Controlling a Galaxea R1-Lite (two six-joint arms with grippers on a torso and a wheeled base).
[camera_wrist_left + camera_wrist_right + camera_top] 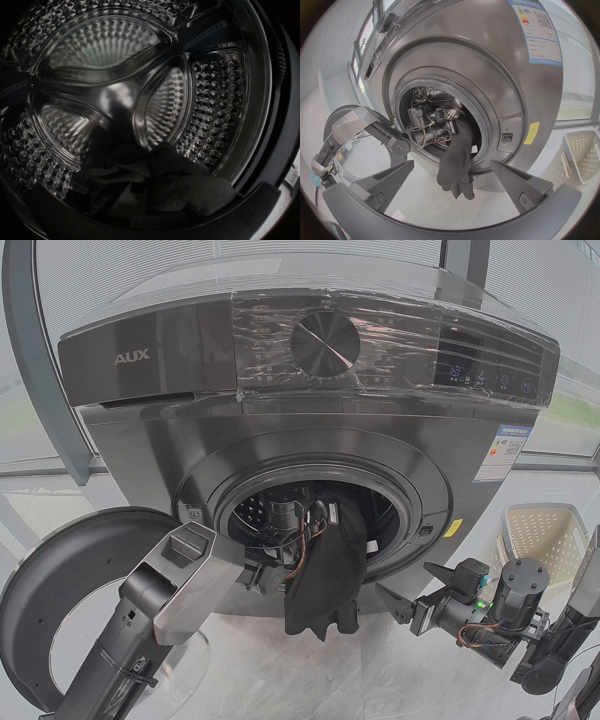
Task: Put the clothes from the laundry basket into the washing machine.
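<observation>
The grey front-loading washing machine (300, 427) stands with its round door (56, 590) swung open to the left. My left gripper (284, 515) is inside the drum opening, pressed against a black garment (328, 571). That garment hangs over the lower rim of the opening and down the machine's front, reaching nearly to the floor. In the left wrist view, dark cloth (175, 184) lies at the bottom of the steel drum (103, 50). My right gripper (403, 577) hovers open and holding nothing, low and to the right of the opening, facing the hanging garment (456, 165).
A white perforated laundry basket (544, 540) stands on the floor at the machine's right side, behind my right arm. Pale tiled floor (281, 677) lies open in front of the machine. The open door takes up the space at the lower left.
</observation>
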